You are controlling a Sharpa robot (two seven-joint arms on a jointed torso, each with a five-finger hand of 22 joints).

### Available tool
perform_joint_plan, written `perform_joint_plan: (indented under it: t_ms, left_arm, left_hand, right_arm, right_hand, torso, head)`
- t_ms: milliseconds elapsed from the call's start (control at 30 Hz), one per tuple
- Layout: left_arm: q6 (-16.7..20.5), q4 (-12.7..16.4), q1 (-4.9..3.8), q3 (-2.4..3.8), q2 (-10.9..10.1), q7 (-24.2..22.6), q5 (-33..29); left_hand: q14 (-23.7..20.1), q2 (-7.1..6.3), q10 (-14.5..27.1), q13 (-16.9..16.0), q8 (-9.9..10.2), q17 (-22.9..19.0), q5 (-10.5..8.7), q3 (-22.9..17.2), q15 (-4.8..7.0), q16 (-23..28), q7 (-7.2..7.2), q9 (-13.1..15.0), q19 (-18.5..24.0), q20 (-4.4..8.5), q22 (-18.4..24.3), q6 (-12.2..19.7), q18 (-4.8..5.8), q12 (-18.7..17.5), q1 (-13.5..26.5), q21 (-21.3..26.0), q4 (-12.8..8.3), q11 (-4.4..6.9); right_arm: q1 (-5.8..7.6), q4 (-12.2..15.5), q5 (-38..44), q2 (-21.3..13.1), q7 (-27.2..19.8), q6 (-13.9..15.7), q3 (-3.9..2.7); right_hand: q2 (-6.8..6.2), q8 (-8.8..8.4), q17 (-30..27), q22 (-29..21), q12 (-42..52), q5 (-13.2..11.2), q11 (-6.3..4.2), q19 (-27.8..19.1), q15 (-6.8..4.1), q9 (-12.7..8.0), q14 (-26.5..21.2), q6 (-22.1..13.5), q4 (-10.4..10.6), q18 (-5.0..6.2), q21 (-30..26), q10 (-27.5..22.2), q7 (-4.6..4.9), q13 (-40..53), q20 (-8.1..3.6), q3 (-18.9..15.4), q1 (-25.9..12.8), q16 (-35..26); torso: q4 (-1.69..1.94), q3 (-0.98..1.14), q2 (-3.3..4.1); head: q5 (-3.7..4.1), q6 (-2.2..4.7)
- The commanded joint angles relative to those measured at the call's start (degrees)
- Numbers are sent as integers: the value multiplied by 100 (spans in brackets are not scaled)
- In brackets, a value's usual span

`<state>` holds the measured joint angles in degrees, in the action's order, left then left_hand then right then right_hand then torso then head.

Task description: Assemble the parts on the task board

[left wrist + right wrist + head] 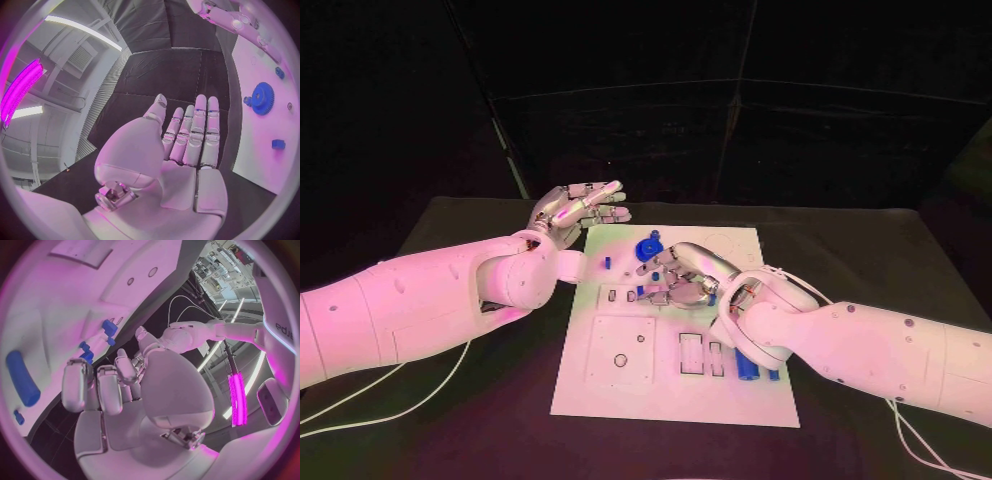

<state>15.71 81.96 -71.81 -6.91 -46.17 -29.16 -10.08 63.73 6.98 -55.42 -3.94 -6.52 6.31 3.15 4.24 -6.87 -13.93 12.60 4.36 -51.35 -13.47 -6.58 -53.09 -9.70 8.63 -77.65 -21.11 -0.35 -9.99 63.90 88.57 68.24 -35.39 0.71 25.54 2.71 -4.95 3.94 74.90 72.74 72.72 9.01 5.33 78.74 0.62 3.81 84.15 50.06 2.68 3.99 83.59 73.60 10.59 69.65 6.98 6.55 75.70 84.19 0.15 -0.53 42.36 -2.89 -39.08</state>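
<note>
The white task board point(678, 390) lies flat in the middle of the black worktop point(862, 250). The left hand point(574, 212) floats just past the board's far left corner, its fingers point(199, 131) straight and spread — it holds nothing. The right hand point(687, 276) hangs well above the middle of the board, with its fingers point(100, 385) curled down toward some small blue parts point(99, 340) (I cannot tell if it grips one). A round blue gear point(649, 248) sits on the board near its far end. A long blue peg point(747, 362) lies by the board's right edge.
</note>
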Motion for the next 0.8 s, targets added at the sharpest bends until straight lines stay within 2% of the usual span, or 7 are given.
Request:
perform_joint_plan:
  t_ms: [33,233,367,433,467,500,800]
  left_arm:
    - [-493,-71,-16,6,-17,180,687]
    - [-809,-156,-43,7,-102,451,1520]
    - [-865,-104,-50,8,-176,741,2101]
    - [-938,-79,-62,8,-206,1075,2421]
    - [-998,-69,-72,8,-222,1274,2632]
    - [-1046,-59,-82,8,-234,1439,2822]
    - [-1601,248,-234,7,-332,3092,5046]
  left_hand:
    - [406,95,-324,8,-55,111,21,-26,154,-111,-99,-3,-301,152,-50,-253,-91,30,-12,-148,-44,139]
    - [2237,140,-1598,-111,-111,894,21,36,703,-1235,-416,-7,-1627,699,-449,-719,-100,330,80,-1028,34,604]
    - [2405,108,-2357,-378,-38,4984,53,131,931,-5165,-616,0,-2156,978,-930,-919,-60,573,165,-1865,120,831]
    - [2460,41,-2528,-559,-25,6087,32,216,971,-6047,-640,31,-2571,1024,-2419,-985,122,737,261,-3057,181,867]
    - [2452,6,-2541,-694,-6,6450,34,264,991,-6336,-663,53,-2731,1034,-3106,-997,216,831,309,-3617,215,901]
    - [2451,-3,-2544,-770,0,6679,26,307,983,-6505,-658,67,-2810,1052,-3525,-1007,264,885,388,-3931,270,890]
    - [2434,74,-2165,-1867,-62,7532,17,360,986,-7092,-672,320,-2767,1041,-4781,-1000,372,1676,377,-4990,308,880]
  right_arm:
    - [90,187,-623,-182,-792,32,-10]
    - [475,548,-1396,-787,-1070,-57,-8]
    - [706,612,-1667,-1122,-1163,-89,-9]
    - [830,593,-1901,-1255,-1207,-135,-11]
    - [890,569,-2029,-1304,-1227,-164,-11]
    - [932,547,-2127,-1337,-1240,-190,-12]
    - [1133,27,-3511,-1403,-1509,-321,-13]
  right_hand:
    - [-33,47,333,-9,2,44,17,-10,43,14,336,-14,20,-27,-15,-19,-8,-7,32,-57,17,14]
    - [102,215,-7,-306,-12,284,-43,-215,-4,54,249,221,8,38,-146,-22,-74,-34,3,-100,148,-176]
    - [195,290,-863,-1041,-409,274,-90,-692,-56,48,4,326,-28,184,-515,-323,-113,-446,-50,-101,268,-741]
    - [208,308,-1224,-1390,-546,269,-110,-877,-83,32,-65,343,-29,246,-732,-348,-131,-587,-79,-148,287,-1040]
    - [224,305,-172,-1686,-668,270,-96,-1019,-52,21,186,344,-30,314,-929,-367,-120,-714,-94,-169,316,-435]
    - [237,307,1510,-2066,-924,267,-94,-1198,29,17,585,368,-20,405,-1194,-494,-67,-957,-68,-187,345,581]
    - [198,273,932,-4650,-4586,233,16,-2940,137,19,-40,627,137,642,-3689,-1418,-73,-4190,107,211,640,20]
  torso:
    - [3,7,10]
    - [23,10,-11]
    - [4,16,-68]
    - [5,25,-87]
    - [5,33,-95]
    - [6,40,-105]
    - [31,96,-204]
  head:
    - [-53,32]
    - [-41,58]
    - [-53,45]
    - [-52,26]
    - [-58,17]
    - [-62,6]
    - [-58,-41]
